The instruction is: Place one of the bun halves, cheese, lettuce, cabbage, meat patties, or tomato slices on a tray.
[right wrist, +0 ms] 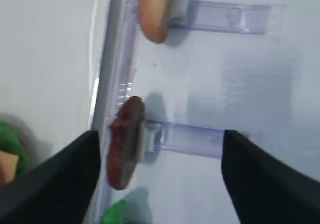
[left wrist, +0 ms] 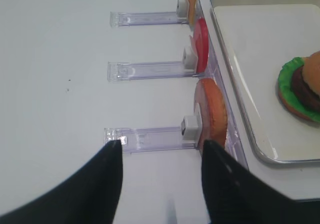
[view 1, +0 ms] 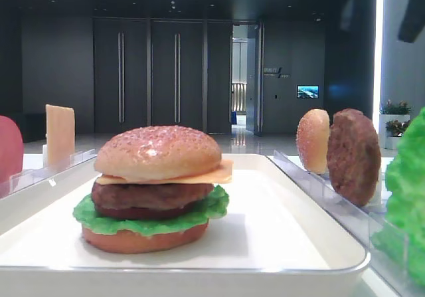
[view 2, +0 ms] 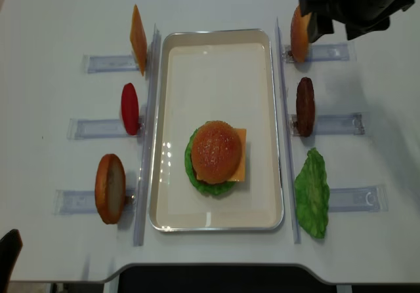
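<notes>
- A full burger is seen stacked on the white tray (view 2: 216,221): sesame bun top (view 2: 216,150) uppermost, cheese slice (view 2: 239,154) under it, then patty (view 1: 151,196), lettuce (view 1: 149,222) and bottom bun (view 1: 143,238).
- Judged: the stack looks finished; any further step would be one more ingredient placed on bare tray floor.
- Right tool (right wrist: 160,156) is seen spread wide and empty, moving fast above the right-hand racks.
- Left tool (left wrist: 160,151) reads as mostly open, nothing held, parked near the bun half (left wrist: 212,113) in the near left rack on the bench (view 2: 52,18).
- Spares left in racks: cheese square (view 2: 138,31), tomato slice (view 2: 130,108), two bun halves, patty, lettuce leaf (view 2: 312,193).
- If the spare patty is to be taken: tool should be lowered with fingers across the flat faces, closed centrally, lifted straight out of the slot before moving sideways.
- The tray rim should be cleared and the burger not bumped.
</notes>
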Robot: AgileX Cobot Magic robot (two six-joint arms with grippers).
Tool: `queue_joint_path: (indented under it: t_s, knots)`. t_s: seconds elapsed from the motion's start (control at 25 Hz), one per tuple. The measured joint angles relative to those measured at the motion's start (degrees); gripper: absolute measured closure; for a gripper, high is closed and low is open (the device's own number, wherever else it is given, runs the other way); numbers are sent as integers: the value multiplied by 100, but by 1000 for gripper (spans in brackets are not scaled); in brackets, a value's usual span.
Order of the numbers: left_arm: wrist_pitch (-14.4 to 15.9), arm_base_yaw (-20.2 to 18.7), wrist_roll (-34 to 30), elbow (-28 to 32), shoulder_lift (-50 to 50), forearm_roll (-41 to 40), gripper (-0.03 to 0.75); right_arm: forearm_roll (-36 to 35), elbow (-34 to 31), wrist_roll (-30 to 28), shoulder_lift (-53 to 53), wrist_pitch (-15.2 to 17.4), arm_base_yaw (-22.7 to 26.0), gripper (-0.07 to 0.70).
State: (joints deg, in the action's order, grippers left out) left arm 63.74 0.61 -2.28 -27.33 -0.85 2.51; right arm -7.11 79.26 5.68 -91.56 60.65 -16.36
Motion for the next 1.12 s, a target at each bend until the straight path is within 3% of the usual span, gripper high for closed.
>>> queue_joint_path:
  t_s: [0.28,0.48,0.76,1.12]
  knots:
    - [0,0,0,0,0,4,324,14,0,-615,0,493,1266,144]
    - [0,0,0,0,0,7,324,27,0,-877,0,876,1793,144]
    - [0,0,0,0,0,11,324,33,-67,-983,107,897,1908,144]
    - [0,0,0,0,0,18,324,20,-1618,-1030,1741,913,1908,144]
